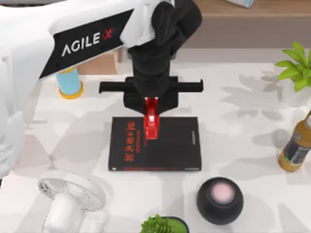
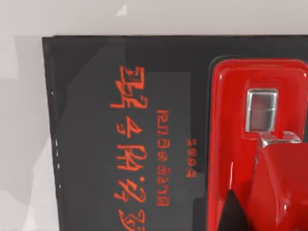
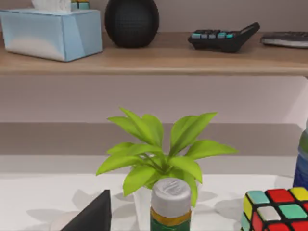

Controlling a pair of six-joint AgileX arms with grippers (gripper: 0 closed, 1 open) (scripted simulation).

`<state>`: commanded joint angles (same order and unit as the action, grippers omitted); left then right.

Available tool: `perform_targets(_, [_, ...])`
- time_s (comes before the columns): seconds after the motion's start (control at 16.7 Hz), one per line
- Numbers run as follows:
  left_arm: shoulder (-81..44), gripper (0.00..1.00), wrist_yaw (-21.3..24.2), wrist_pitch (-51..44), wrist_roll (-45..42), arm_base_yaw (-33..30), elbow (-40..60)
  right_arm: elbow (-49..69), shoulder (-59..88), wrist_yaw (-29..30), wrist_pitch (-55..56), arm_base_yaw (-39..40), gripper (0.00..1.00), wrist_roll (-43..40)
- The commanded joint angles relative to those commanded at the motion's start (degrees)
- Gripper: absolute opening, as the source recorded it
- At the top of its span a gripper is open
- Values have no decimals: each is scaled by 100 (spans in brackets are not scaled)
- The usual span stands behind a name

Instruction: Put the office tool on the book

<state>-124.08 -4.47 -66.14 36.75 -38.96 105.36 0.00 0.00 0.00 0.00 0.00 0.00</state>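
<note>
The book (image 1: 170, 145) is black with red lettering and lies flat at the middle of the table. The office tool (image 1: 151, 122), a small glossy red stapler, points lengthwise over the book's far half. My left gripper (image 1: 151, 108) hangs above the book's far edge, shut on the stapler's far end. In the left wrist view the red stapler (image 2: 240, 144) sits close over the book cover (image 2: 96, 144) beside its red lettering. I cannot tell whether the stapler touches the cover.
A blue cylinder with yellow caps (image 1: 69, 82) stands at the far left. A black round speaker (image 1: 219, 200), a bottle (image 1: 296, 145), two plants (image 1: 296, 65) (image 1: 160, 224) and a white object (image 1: 70, 199) ring the book. A Rubik's cube (image 3: 276, 209) sits near the right arm.
</note>
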Motion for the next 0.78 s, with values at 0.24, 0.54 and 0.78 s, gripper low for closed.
perform_targets(0.24, [-71,0,-63,26,215,-206,-143,0,0,0,0,0,100,0])
perform_targets(0.54, [-84,0,-53,118,197,-183,-223,0,0,0,0,0,100,0])
perform_targets(0.78, [-217,0,-59,608,177,-171,-571,0,0,0,0,0,100,0])
